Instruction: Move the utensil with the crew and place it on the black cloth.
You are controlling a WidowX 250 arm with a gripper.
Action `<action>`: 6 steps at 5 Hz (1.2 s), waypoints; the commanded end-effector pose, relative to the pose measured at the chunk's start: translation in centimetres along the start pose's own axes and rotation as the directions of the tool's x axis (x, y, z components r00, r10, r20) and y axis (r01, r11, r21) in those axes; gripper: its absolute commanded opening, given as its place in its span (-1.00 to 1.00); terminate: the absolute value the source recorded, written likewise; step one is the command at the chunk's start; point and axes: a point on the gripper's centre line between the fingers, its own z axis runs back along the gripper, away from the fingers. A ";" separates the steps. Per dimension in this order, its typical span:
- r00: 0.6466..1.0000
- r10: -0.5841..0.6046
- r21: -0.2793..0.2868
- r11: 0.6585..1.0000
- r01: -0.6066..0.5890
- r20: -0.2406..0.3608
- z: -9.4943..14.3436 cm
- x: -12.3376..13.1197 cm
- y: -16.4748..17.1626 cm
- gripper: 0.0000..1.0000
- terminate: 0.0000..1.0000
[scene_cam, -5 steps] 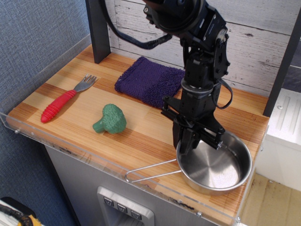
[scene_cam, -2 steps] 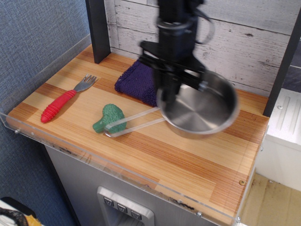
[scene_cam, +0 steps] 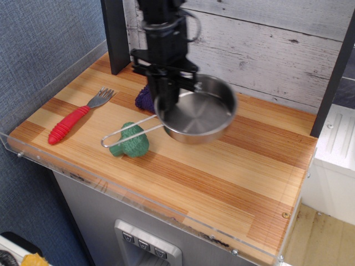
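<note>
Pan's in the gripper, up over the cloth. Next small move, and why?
Probably keep carrying it to the back left, still held up. The gripper holds the pan by its rim, lifted and covering most of the dark cloth, with its wire handle crossing above the toy broccoli.

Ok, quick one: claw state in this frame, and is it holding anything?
Claw: shut on the steel pan, gripping its rim on the handle side and carrying it in the air over the dark purple cloth.
</note>
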 end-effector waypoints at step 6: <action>0.990 0.135 0.044 0.990 -0.136 0.027 0.1 6.8 7.9 -1.00 -1.00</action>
